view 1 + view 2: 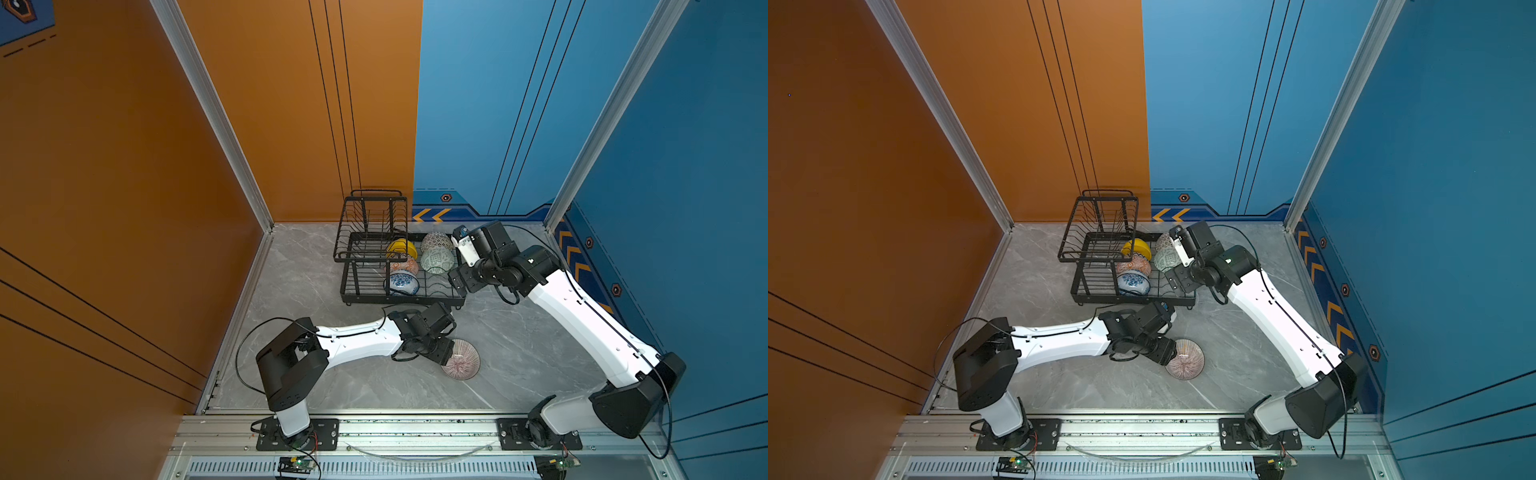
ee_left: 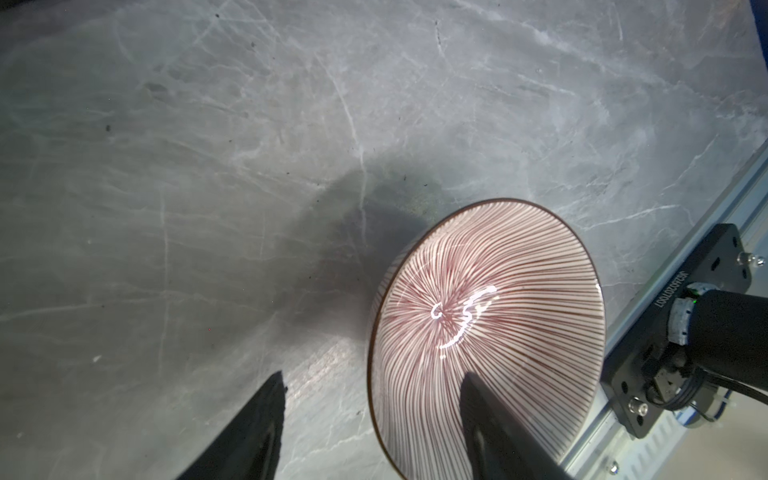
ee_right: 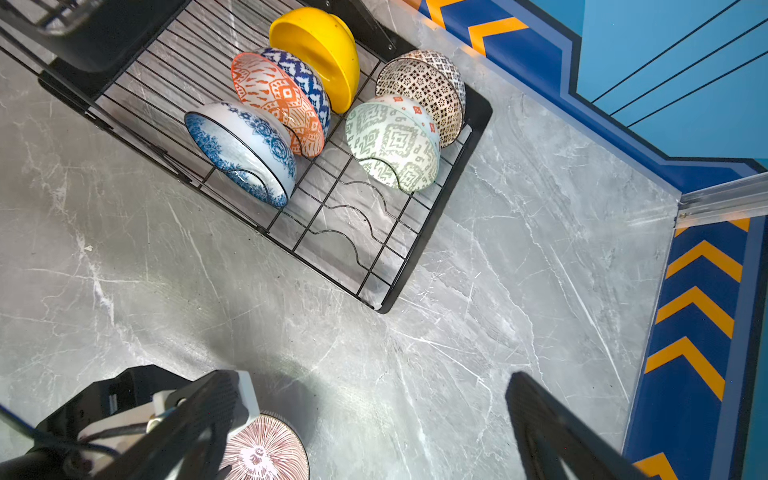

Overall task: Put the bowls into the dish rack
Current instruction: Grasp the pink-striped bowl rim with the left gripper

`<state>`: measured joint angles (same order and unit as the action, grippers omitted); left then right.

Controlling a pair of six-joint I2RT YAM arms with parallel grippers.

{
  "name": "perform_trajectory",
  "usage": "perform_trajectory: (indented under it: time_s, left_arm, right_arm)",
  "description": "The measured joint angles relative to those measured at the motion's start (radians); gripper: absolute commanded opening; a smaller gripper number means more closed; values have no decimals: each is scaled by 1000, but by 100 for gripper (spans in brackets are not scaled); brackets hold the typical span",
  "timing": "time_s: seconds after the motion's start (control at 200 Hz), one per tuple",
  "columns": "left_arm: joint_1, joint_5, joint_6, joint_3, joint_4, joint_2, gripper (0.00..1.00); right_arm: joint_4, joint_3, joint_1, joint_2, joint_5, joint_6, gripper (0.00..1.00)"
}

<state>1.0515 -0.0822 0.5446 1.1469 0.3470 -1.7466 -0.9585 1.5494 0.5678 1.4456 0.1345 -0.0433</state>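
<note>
Viewing the rack (image 3: 419, 243), I find five bowls (image 3: 395, 141) standing on edge in its low tray. The pink bowl (image 2: 490, 311) sits on the bench (image 3: 291, 324) near the rack, outside it. Left fingers (image 2: 490, 424) are apart, straddling the pink bowl's rim without clamping it. Right fingers (image 3: 552, 424) are wide apart and empty beside the rack.

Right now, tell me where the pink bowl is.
In both top views the pink bowl sits on the table near the middle, on the near side of the rack; the left gripper straddles its rim.
</note>
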Motion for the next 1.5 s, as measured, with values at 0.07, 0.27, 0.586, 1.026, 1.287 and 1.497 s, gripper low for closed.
perform_trajectory:
  time_s: [0.07, 0.27, 0.586, 1.026, 1.287, 1.497]
  left_arm:
    - [2, -3, 1, 5, 1, -12, 57]
    - [3, -10, 0, 43, 1, -47, 47]
    - [3, -29, 0, 62, 2, -102, 31]
    - [4, -39, 3, 76, 5, -120, 0]
    - [3, -39, 3, 76, 6, -120, 0]
    - [2, -18, -5, 76, 26, -109, 0]
  right_arm:
    - [0, -8, -2, 0, 0, 0, 100]
    - [1, -19, -6, -4, -1, 0, 100]
    - [1, -29, -9, -10, -1, 0, 100]
    - [8, -42, -13, -21, -3, 0, 100]
    - [8, -42, -13, -23, -3, 0, 100]
    - [8, -44, -13, -32, -4, 0, 100]
